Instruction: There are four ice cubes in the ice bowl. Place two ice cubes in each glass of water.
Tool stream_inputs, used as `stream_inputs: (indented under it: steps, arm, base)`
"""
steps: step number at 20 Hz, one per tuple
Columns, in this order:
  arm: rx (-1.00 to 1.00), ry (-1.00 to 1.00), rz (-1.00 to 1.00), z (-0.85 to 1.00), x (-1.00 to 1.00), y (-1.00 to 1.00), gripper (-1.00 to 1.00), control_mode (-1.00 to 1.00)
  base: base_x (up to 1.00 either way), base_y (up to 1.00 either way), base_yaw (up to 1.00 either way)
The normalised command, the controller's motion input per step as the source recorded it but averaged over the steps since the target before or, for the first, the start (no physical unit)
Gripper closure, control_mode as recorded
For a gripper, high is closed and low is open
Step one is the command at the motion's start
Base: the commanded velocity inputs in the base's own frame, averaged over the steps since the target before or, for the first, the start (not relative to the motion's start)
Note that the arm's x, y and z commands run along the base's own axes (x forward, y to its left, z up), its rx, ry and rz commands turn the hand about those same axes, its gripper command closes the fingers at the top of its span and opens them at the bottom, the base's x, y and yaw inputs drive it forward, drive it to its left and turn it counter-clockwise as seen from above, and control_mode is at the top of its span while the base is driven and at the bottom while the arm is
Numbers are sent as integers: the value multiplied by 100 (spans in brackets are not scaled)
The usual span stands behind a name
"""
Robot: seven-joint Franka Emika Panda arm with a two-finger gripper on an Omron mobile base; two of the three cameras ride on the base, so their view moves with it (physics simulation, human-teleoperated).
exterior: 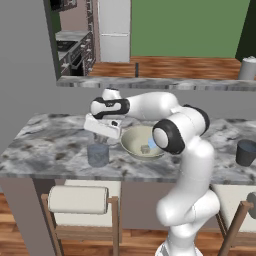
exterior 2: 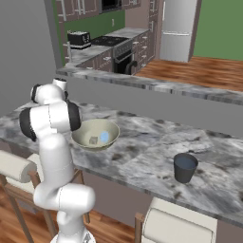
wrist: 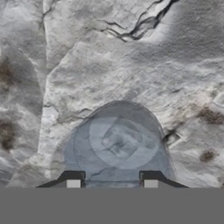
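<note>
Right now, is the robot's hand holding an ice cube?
Yes. The gripper is closed on an ice cube, held between its fingertips. It hangs right above a glass of water that has one ice cube inside.

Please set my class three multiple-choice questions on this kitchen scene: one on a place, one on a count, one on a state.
1. Where does the bowl stand?
A on a stool
B on the counter, between the left tumbler and the right tumbler
C on the floor

2. How many tumblers stand on the counter?
A two
B one
C four

3. How do the jaws of the gripper stand?
A shut on a cube
B shut on the bowl's rim
C open

Answers:
1 B: the left base view shows a tumbler on each side of the bowl.
2 A: one stands at each end.
3 A: the hand view shows the tips apart with an ice cube between them.
</note>
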Motion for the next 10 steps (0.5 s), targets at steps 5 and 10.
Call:
stream_inputs:
  steps: [5, 10]
  arm:
    - [-1, 4, 0, -13, 2, 21, 100, -100]
    - [-1, 3, 0, -14, 5, 14, 100, -100]
  base:
    - [0, 0, 0]
    - [0, 0, 0]
